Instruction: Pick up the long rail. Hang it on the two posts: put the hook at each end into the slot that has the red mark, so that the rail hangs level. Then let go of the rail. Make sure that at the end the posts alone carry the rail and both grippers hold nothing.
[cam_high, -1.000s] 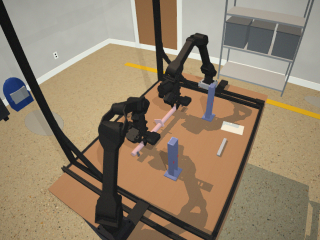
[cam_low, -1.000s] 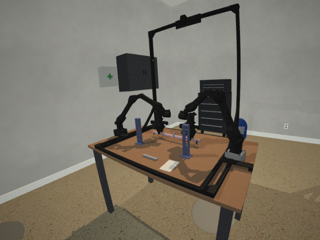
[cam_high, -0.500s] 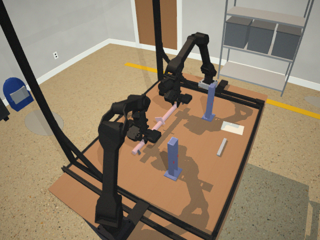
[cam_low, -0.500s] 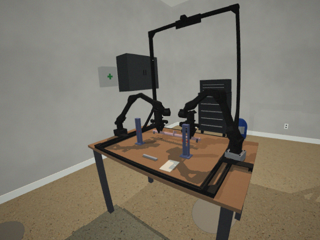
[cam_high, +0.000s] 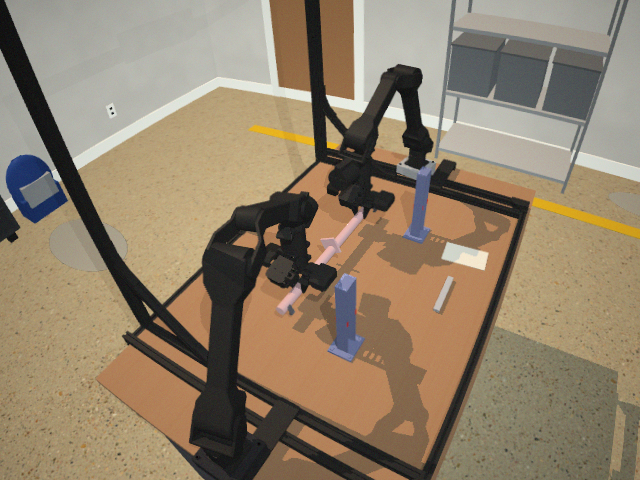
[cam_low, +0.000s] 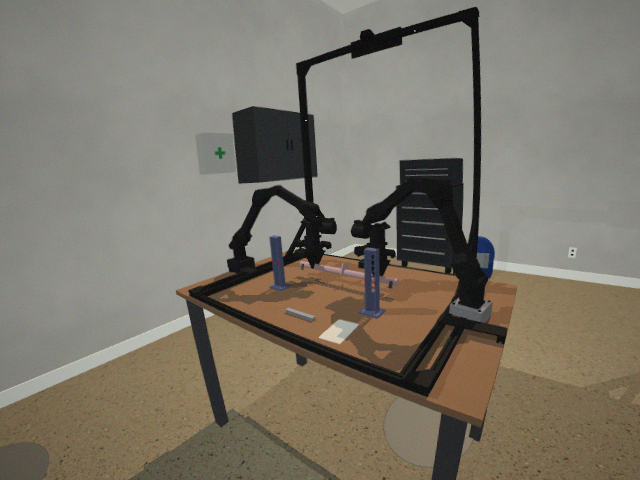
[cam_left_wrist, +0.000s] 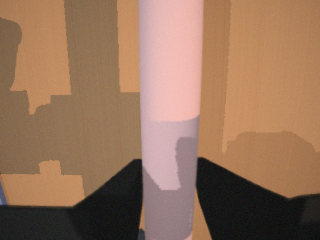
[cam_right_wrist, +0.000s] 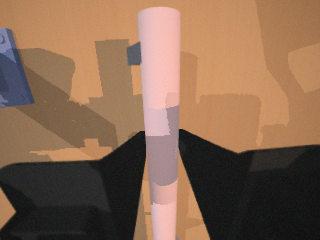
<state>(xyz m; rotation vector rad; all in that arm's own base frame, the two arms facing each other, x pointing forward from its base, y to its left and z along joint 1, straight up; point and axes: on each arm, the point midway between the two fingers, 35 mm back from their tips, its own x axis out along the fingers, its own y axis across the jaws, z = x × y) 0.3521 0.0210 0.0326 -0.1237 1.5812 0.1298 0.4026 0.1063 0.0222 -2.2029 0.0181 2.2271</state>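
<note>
The long pink rail (cam_high: 350, 229) (cam_low: 356, 273) (cam_left_wrist: 172, 60) (cam_right_wrist: 160, 65) hangs a little above the table, roughly level, its shadow apart from it. My right gripper (cam_high: 300, 286) (cam_low: 313, 264) (cam_right_wrist: 161, 135) is shut on it near one end; a dark hook (cam_high: 291, 310) (cam_right_wrist: 133, 54) shows beyond the fingers. My left gripper (cam_high: 360, 209) (cam_low: 381, 271) (cam_left_wrist: 168, 166) is shut on it near the other end. The blue post on the right arm's side (cam_high: 345, 307) (cam_low: 277, 253) and the one on the left arm's side (cam_high: 421, 191) (cam_low: 371, 302) stand upright, with red marks. Fingers hide part of the rail.
A grey bar (cam_high: 443, 294) (cam_low: 299, 314) and a pale sheet (cam_high: 473, 259) (cam_low: 334, 333) lie beyond the posts, on the side away from the rail. A black frame (cam_high: 493, 281) edges the table, with tall uprights and a crossbar (cam_low: 436, 24) overhead.
</note>
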